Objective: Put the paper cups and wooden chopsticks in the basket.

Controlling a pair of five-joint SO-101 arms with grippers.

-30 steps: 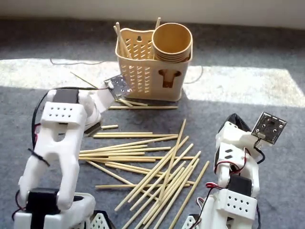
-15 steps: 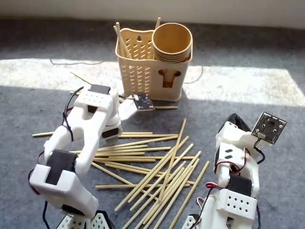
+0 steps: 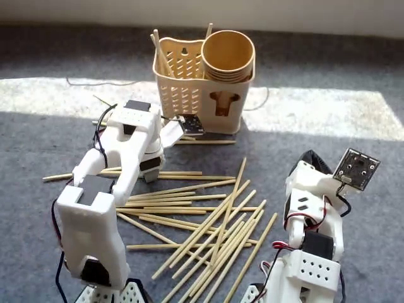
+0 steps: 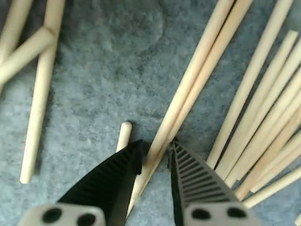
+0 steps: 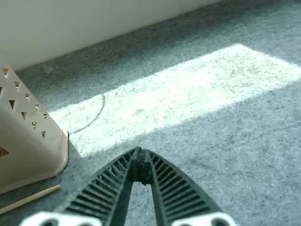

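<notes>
The left gripper (image 4: 154, 147) is down at the grey carpet (image 3: 315, 120) with its jaws a narrow gap apart, and a pair of wooden chopsticks (image 4: 197, 70) lies right in that gap. The two sticks lie pressed side by side, flat on the carpet, with their long axis running straight out from between the fingertips and away from the claw. Each fingertip sits just beside the pair. Whether they actually press on the wood I cannot tell, and nothing is lifted.

A short stub of stick (image 4: 123, 136) lies just outside one finger, and more chopsticks fan out on the far side of the other.

In the high view the left arm (image 3: 120, 158) bends down over the left part of the loose pile of chopsticks (image 3: 208, 227). The sticks closest to it lie mostly crosswise to the arm, while those farther right slant toward the basket (image 3: 189, 101). The basket stands upright beyond the pile and holds a stack of paper cups (image 3: 227, 57), mouth up, and a few chopsticks standing on end (image 3: 161, 57) — one more stick lies flat along its base (image 3: 202, 142).

The right gripper (image 5: 140, 157) is closed tip to tip with nothing between its fingers, and it hangs above bare carpet near a corner of the basket.
</notes>
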